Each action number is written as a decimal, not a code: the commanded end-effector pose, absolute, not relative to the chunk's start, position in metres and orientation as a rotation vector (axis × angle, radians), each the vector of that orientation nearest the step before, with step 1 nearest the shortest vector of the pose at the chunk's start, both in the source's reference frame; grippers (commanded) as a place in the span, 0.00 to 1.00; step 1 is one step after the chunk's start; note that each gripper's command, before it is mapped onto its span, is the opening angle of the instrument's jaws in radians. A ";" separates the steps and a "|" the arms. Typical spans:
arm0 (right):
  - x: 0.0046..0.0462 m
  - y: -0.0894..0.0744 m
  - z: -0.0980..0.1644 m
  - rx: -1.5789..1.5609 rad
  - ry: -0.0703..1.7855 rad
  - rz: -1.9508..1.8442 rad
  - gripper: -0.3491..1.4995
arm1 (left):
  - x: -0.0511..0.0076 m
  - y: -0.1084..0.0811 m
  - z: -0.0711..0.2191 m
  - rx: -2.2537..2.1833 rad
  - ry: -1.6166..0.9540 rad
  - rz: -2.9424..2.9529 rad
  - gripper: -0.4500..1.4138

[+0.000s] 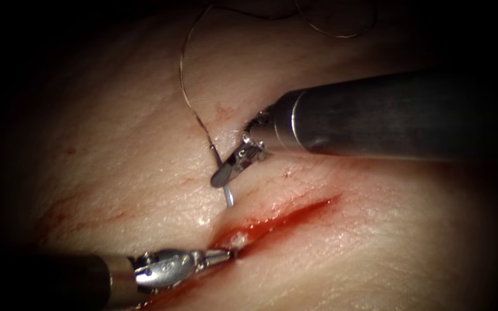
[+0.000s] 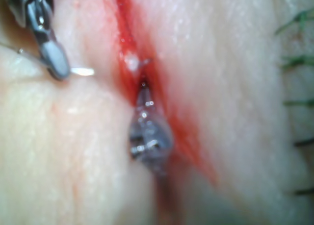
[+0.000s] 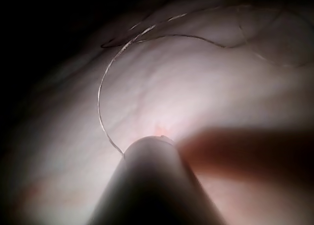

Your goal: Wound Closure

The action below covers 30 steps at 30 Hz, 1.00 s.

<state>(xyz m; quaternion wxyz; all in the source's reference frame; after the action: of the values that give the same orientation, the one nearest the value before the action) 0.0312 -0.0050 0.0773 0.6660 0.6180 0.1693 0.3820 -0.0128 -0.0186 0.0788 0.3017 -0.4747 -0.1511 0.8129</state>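
Though partly hidden, curved steel needle (image 1: 227, 196) in right tool (image 1: 224, 177)

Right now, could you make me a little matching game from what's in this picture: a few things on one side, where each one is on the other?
Things:
1. right tool
2. left tool
3. thread
4. red fluid

Places or states:
a. lies in the cut
b. tip at the cut's edge
c. holds the needle above the cut
d. curves away across the tissue

Pairs: 1-c, 2-b, 3-d, 4-a
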 end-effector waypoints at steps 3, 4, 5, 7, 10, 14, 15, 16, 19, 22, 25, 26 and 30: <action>0.0320 -0.004 0.078 1.310 0.461 0.737 0.00 | -0.0134 -0.019 0.079 -1.258 -0.405 2.154 0.13; 0.0319 -0.004 0.078 1.262 0.476 0.685 0.00 | -0.0134 -0.019 0.079 -1.258 -0.405 2.154 0.13; 0.0319 -0.003 0.078 1.237 0.484 0.674 0.00 | -0.0134 -0.019 0.079 -1.258 -0.405 2.154 0.13; 0.0319 -0.003 0.079 1.208 0.488 0.668 0.00 | -0.0134 -0.019 0.079 -1.258 -0.405 2.154 0.13; 0.0317 -0.003 0.079 1.190 0.508 0.677 0.00 | -0.0134 -0.019 0.079 -1.258 -0.405 2.154 0.13; 0.0318 -0.005 0.078 1.306 0.447 0.734 0.00 | -0.0135 -0.019 0.079 -1.258 -0.405 2.154 0.13; 0.0321 -0.005 0.078 1.369 0.417 0.770 0.00 | -0.0135 -0.019 0.079 -1.258 -0.405 2.154 0.13; 0.0322 -0.006 0.077 1.392 0.411 0.772 0.00 | -0.0135 -0.019 0.079 -1.258 -0.405 2.154 0.13; 0.0324 -0.007 0.077 1.462 0.356 0.798 0.00 | -0.0135 -0.019 0.079 -1.258 -0.405 2.154 0.13; 0.0323 -0.009 0.076 1.493 0.304 0.802 0.00 | -0.0135 -0.019 0.079 -1.258 -0.405 2.154 0.13; 0.0322 -0.010 0.075 1.519 0.246 0.819 0.00 | -0.0135 -0.019 0.079 -1.258 -0.405 2.154 0.13; 0.0322 -0.010 0.075 1.519 0.246 0.819 0.00 | -0.0135 -0.019 0.079 -1.258 -0.405 2.154 0.13; 0.0318 -0.012 0.074 1.541 0.173 0.872 0.00 | -0.0135 -0.019 0.079 -1.258 -0.405 2.154 0.13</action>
<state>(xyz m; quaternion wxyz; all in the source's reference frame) 0.0312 -0.0113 0.0738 0.6305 0.6719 0.0746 0.3814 -0.0129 -0.0185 0.0788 0.3023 -0.4744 -0.1508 0.8129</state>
